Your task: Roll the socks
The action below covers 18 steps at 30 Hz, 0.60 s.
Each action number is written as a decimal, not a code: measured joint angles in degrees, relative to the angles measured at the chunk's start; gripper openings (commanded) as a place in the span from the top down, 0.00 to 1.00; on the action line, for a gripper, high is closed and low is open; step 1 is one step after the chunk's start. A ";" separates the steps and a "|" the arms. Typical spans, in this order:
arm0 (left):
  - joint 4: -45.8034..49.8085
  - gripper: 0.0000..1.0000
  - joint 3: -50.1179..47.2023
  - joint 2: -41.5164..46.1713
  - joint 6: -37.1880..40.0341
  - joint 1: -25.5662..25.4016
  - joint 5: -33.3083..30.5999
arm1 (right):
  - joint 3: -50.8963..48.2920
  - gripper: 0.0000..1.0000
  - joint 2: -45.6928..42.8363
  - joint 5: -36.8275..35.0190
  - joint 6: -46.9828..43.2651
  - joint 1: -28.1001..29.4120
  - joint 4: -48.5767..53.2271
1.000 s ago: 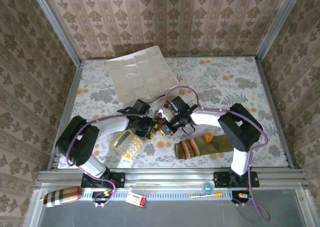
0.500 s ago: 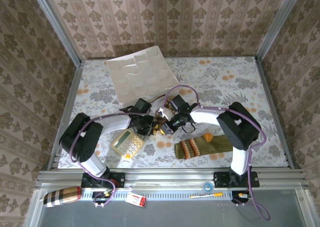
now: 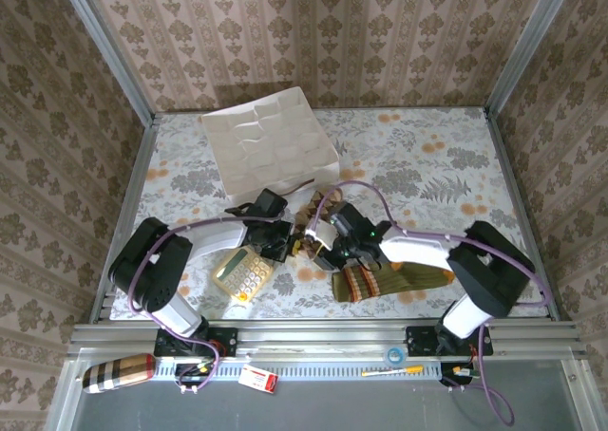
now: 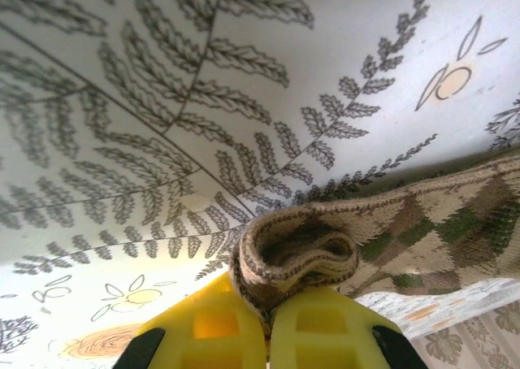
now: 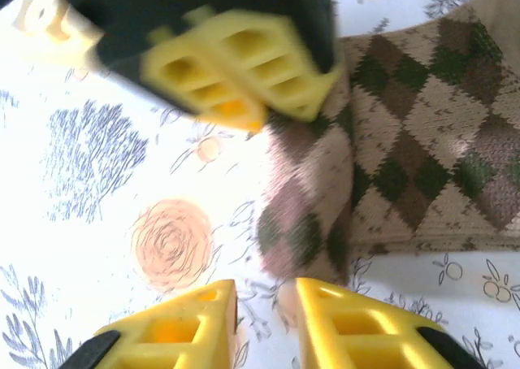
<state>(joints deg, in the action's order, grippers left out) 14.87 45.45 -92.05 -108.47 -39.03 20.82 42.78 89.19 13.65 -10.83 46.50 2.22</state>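
The brown-and-tan argyle sock (image 4: 422,223) lies on the floral cloth, its rolled end (image 4: 296,251) pinched between the yellow fingers of my left gripper (image 4: 268,328), which is shut on it. From above, that sock (image 3: 304,228) sits between my left gripper (image 3: 288,244) and my right gripper (image 3: 312,249). In the right wrist view my right gripper (image 5: 266,320) hangs just short of the argyle sock (image 5: 422,141), open a little with nothing between its fingers. The olive sock (image 3: 418,277) with the striped cuff (image 3: 356,284) lies flat under the right arm.
A yellow calculator (image 3: 243,271) lies just left of the grippers. A white compartment tray (image 3: 268,151) stands at the back. On the near rail lie a plaid roll (image 3: 119,372), a small red box (image 3: 256,379) and a tape roll (image 3: 396,356).
My left gripper has closed on the argyle sock's rolled end. My right gripper has let go of it and drawn back toward the near edge, its arm dropping over the olive sock.
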 measured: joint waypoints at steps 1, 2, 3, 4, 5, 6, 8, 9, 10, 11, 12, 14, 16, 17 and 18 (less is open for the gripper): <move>0.98 1.00 0.55 -0.24 0.00 0.00 0.02 | -1.22 0.69 -1.27 -2.01 -1.36 1.62 -0.90; 1.77 1.00 1.03 -0.46 0.00 0.00 0.02 | -2.25 0.68 -2.23 -4.15 -2.69 3.15 -1.77; 2.51 1.00 1.51 -0.68 0.02 0.00 0.09 | -3.06 0.68 -2.86 -6.27 -4.07 4.68 -2.54; 3.30 1.00 2.01 -0.96 0.02 0.00 0.15 | -3.69 0.68 -3.15 -9.05 -5.55 6.38 -3.39; 3.82 1.00 2.36 -1.18 0.02 0.00 0.17 | -4.02 0.67 -3.17 -11.06 -6.62 7.61 -3.87; 4.33 1.00 2.75 -1.40 0.04 0.00 0.17 | -4.33 0.67 -3.15 -13.53 -8.00 9.05 -4.68; 4.98 1.00 3.23 -1.70 0.04 0.00 0.26 | -4.44 0.67 -2.97 -18.14 -10.64 11.34 -6.05; 5.29 1.00 3.43 -1.81 0.04 0.00 0.33 | -4.44 0.67 -2.75 -20.50 -12.15 12.37 -7.06; 5.46 1.00 3.54 -1.88 0.04 0.00 0.35 | -4.37 0.67 -2.47 -22.18 -13.33 13.11 -7.82; 5.62 1.00 3.65 -1.95 0.04 0.02 0.37 | -4.20 0.67 -1.90 -23.89 -14.62 13.79 -8.57; 5.77 1.00 3.74 -1.97 0.04 0.00 0.37 | -3.85 0.67 -1.16 -25.24 -15.61 14.25 -9.05; 5.97 1.00 3.78 -1.99 0.04 0.00 0.39 | -2.95 0.67 0.79 -27.50 -17.38 14.80 -9.99; 6.05 1.00 3.82 -1.99 0.04 0.00 0.44 | -2.25 0.67 2.75 -29.38 -18.60 14.91 -10.91; 6.08 1.00 3.82 -1.99 0.07 0.00 0.44 | -1.99 0.67 3.76 -30.25 -19.17 14.91 -11.37; 6.19 1.00 3.82 -1.99 0.07 0.00 0.52 | -1.60 0.68 4.92 -31.26 -19.71 14.91 -11.78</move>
<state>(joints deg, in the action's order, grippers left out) 21.06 49.28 -94.04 -108.40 -39.03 21.34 41.19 94.11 -17.61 -30.55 61.41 -9.56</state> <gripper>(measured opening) 0.041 0.327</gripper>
